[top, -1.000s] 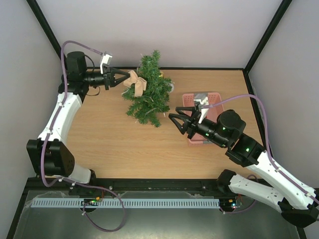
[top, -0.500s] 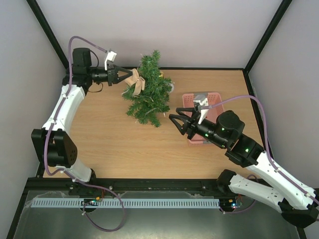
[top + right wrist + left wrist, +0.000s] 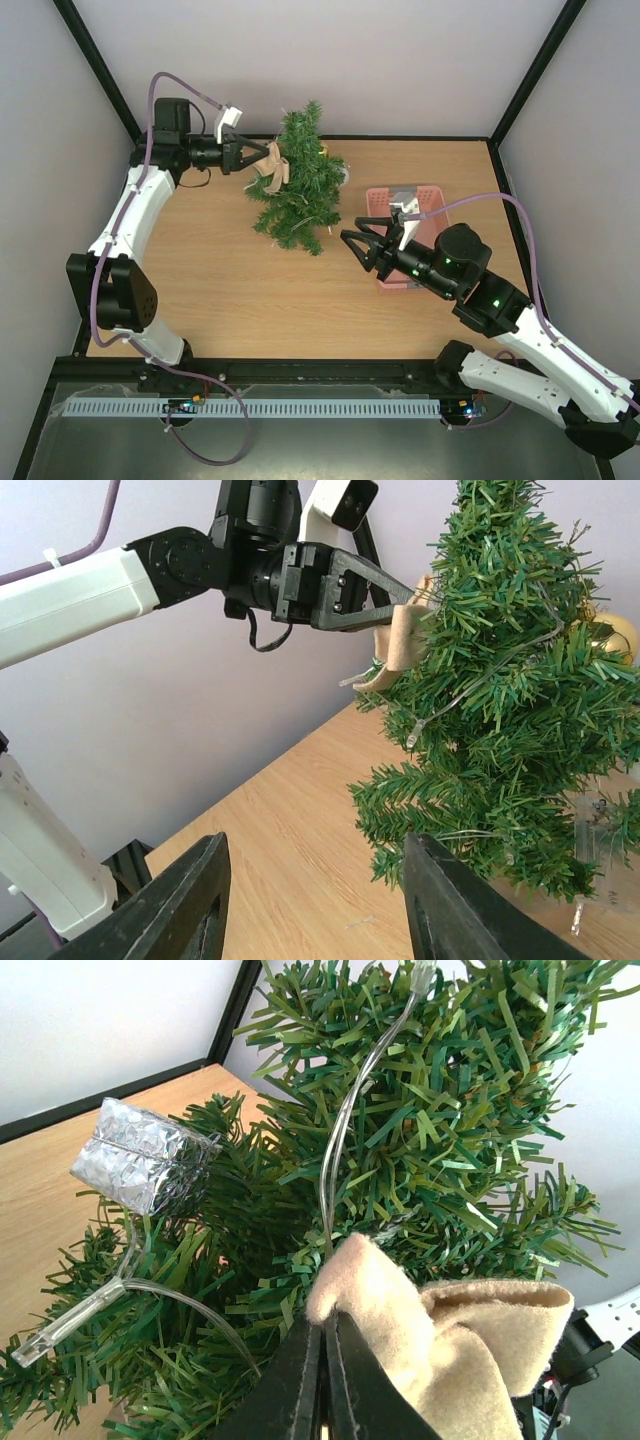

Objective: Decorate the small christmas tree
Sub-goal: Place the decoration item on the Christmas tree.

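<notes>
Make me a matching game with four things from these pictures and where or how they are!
Things:
1. beige bow
2. silver gift box
3. pink basket
4. right gripper

Places or states:
A. open, holding nothing
B. on the table, right of the small christmas tree in the top view
C. nestled among the tree's branches
D. pinched in the left gripper

Pairs: 1-D, 2-C, 3-B, 4-A

Tree (image 3: 297, 185) stands on table (image 3: 250, 285), left of basket (image 3: 433, 190).
</notes>
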